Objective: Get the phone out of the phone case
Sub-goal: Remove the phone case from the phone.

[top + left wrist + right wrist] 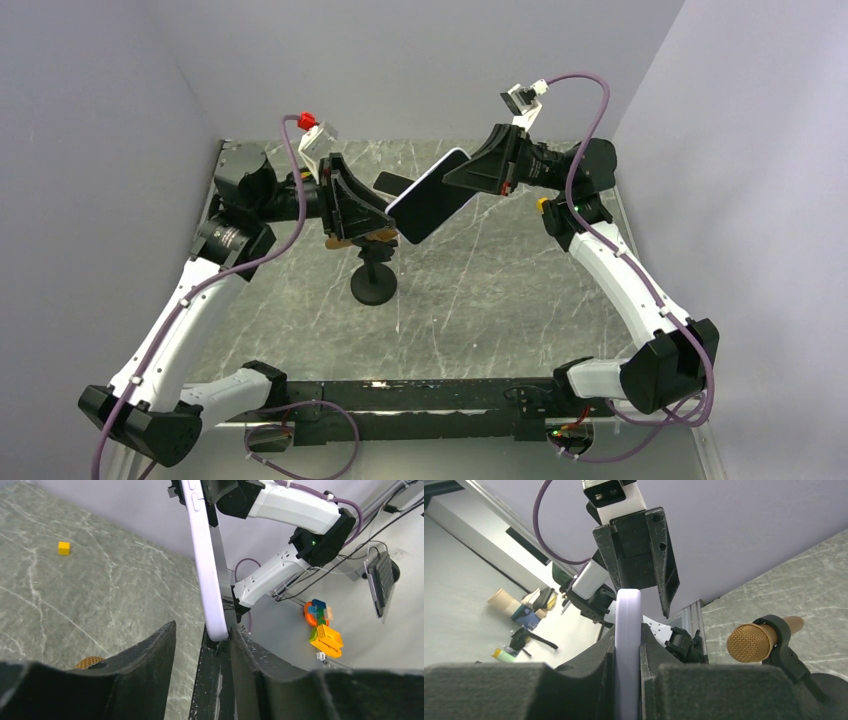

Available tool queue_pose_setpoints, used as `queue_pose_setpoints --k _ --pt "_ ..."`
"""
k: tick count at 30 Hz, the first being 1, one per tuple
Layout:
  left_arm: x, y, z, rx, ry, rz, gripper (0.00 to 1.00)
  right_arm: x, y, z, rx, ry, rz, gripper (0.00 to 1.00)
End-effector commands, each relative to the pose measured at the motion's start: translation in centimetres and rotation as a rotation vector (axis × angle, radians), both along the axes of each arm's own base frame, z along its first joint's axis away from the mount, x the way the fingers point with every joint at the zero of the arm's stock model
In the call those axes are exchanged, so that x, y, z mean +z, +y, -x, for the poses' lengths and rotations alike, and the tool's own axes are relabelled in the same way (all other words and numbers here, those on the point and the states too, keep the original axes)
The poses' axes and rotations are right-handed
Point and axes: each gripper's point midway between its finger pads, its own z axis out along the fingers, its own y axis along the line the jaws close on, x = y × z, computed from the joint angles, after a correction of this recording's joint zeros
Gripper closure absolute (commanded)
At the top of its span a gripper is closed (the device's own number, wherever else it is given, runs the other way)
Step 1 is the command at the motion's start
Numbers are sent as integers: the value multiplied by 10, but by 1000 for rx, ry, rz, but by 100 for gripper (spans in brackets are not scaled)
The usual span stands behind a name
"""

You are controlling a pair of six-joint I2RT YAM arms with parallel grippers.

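Observation:
The phone in its lavender case (pixel 432 197) hangs tilted in the air above the table's middle, dark screen up. My right gripper (pixel 462 176) is shut on its upper right end. In the right wrist view both fingers (pixel 650 650) press the lavender case edge (pixel 628 615). My left gripper (pixel 388 214) is open at the phone's lower left end. In the left wrist view the case's end (pixel 216 625) rests against the inner side of the right finger (pixel 250 655), and the left finger (pixel 150 652) stands well apart from it.
A gold-mesh microphone on a black stand (pixel 372 272) stands on the marble table just under the left gripper; it also shows in the right wrist view (pixel 749 642). A small yellow cube (pixel 541 203) lies near the right arm. Grey walls close the back and sides.

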Motion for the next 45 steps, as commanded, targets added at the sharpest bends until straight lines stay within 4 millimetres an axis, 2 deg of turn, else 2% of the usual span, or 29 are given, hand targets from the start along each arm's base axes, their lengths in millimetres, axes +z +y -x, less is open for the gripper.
queue_pose_setpoints --k 1,8,11,14,15,17,19,25,33,39,42,43,45 --pt "19 -4 10 -78 -28 28 55 34 -7 18 -12 -117 -53 100" --pt "20 -8 22 -193 -15 34 89 32 -7 22 5 -127 -49 100" --pt "22 -8 40 -310 -50 46 92 32 -7 25 34 -115 -52 100" --pt "34 -6 77 -462 -186 101 95 30 -7 31 97 -78 -66 100" --pt "35 -6 87 -492 -210 113 100 30 -7 33 120 -70 -76 100" --pt "35 -9 97 -533 -227 121 100 30 -6 40 173 -48 -96 100" --pt "36 -14 97 -535 -224 126 100 33 -5 48 218 -56 -119 100" --pt "36 -23 81 -462 -248 182 100 46 -1 69 334 -15 -209 100" --pt "35 -29 7 -300 -130 169 100 61 -3 87 399 -1 -285 100" --pt "13 -37 -40 -88 7 86 100 63 -3 88 396 -11 -305 100" --pt "-10 -29 -63 123 34 -38 100 66 -3 87 390 -33 -305 100" --pt "-16 -26 -64 161 29 -72 100 65 -1 83 369 -34 -297 100" --pt "-17 -17 -52 183 16 -87 82 61 4 72 298 -56 -271 100"
